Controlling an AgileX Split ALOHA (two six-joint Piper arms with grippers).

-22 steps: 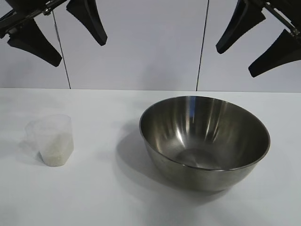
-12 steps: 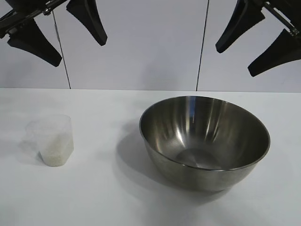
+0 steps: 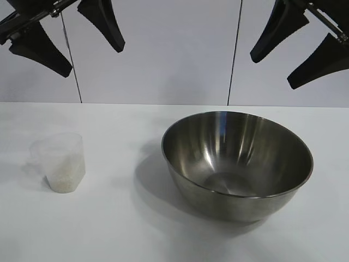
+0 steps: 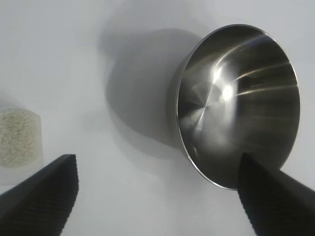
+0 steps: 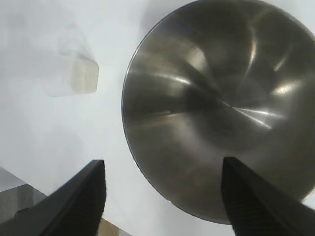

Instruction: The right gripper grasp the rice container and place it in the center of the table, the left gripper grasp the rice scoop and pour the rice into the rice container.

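The big shiny bowl [image 3: 237,164] sits on the white counter [image 3: 120,229], at the lower right of the outside picture. It has nothing in it. The little clear cup [image 3: 59,162] stands at the lower left, well apart from the bowl, with rice [image 3: 64,176] inside. The left gripper [image 3: 68,38] hangs high in the upper left, spread wide and holding nothing. The right gripper [image 3: 283,57] hangs in the upper right, released too.

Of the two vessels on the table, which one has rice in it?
The small clear plastic cup, standing left of the steel bowl, holds the rice. The bowl is empty, showing only bare shiny metal inside.
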